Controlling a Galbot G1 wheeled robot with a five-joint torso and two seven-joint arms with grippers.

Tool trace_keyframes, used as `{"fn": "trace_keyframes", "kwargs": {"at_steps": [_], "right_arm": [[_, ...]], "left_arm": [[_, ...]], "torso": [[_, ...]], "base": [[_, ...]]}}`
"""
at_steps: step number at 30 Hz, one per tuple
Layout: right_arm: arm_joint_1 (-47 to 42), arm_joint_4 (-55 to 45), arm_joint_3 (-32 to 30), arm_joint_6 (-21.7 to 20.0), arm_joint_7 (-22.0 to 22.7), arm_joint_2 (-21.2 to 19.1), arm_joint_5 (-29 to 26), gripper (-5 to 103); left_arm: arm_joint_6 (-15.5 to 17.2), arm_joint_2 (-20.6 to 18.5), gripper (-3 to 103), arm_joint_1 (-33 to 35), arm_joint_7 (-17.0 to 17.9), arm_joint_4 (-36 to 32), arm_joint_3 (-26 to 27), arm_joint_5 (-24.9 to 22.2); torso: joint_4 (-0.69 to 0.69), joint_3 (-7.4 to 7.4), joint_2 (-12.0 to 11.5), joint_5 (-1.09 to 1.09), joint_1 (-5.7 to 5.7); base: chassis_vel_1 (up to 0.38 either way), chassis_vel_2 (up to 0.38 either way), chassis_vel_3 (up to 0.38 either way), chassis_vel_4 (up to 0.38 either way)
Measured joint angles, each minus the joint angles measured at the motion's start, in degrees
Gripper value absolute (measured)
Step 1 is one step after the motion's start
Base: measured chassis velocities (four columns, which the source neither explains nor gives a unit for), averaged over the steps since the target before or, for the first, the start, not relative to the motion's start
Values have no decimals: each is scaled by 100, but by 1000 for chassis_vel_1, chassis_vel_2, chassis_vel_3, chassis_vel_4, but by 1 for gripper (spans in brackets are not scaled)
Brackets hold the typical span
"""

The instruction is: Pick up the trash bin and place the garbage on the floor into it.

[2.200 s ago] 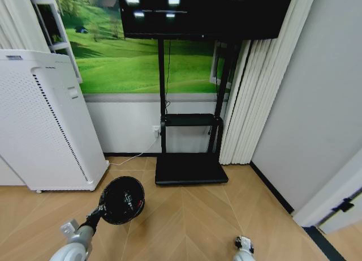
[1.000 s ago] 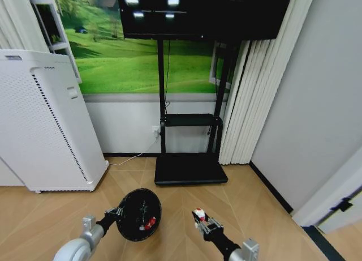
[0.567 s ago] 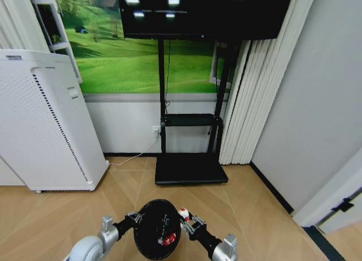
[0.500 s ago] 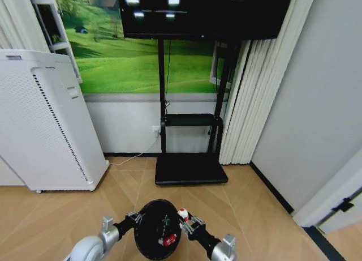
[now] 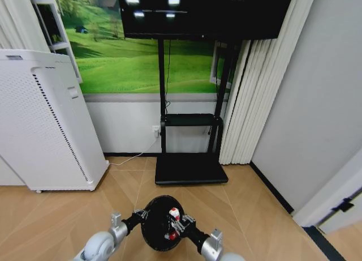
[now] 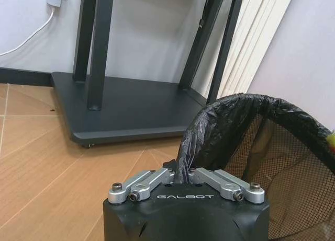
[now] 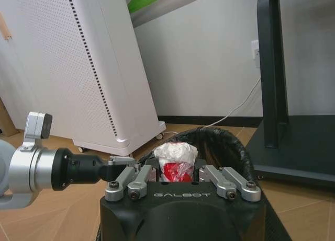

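The trash bin, small, round and black with a black bag lining it, is held off the wooden floor low in the head view. My left gripper is shut on its rim; the left wrist view shows the fingers pinching the bag-covered rim of the trash bin. My right gripper is shut on a red-and-white piece of garbage and holds it over the bin's opening. Up close, that garbage sits between the right fingers, with the bin's rim just beyond. A red piece lies inside the bin.
A tall white perforated appliance stands at the left. A black screen stand with a flat base is straight ahead against the wall. White curtains and a grey wall close the right side. Bare wood floor lies around the bin.
My left arm has carried the bin from the left to the centre. My right gripper came in from the right with the red-and-white piece and now holds it over the opening.
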State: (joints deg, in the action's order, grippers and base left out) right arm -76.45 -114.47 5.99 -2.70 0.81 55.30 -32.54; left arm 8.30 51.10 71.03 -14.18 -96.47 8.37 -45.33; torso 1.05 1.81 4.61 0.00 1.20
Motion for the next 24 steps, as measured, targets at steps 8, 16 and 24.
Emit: {"fn": "trace_keyframes", "kwargs": {"at_steps": [8, 16, 24], "right_arm": [[682, 400, 330, 51, 111, 128, -72, 45], [903, 440, 292, 149, 241, 232, -261, 77], [459, 290, -519, 277, 367, 540, -210, 99]], "left_arm": [[0, 28, 4, -81, -2, 57, -41, -54], [-8, 60, 4, 28, 45, 69, 232, -83], [17, 138, 4, 543, 631, -380, 1072, -317]], "torso": [[-1, 0, 0, 0, 0], [-1, 0, 0, 0, 0], [-1, 0, 0, -1, 0]], "base": [[0, 0, 0, 0], [0, 0, 0, 0], [0, 0, 0, 0]]}}
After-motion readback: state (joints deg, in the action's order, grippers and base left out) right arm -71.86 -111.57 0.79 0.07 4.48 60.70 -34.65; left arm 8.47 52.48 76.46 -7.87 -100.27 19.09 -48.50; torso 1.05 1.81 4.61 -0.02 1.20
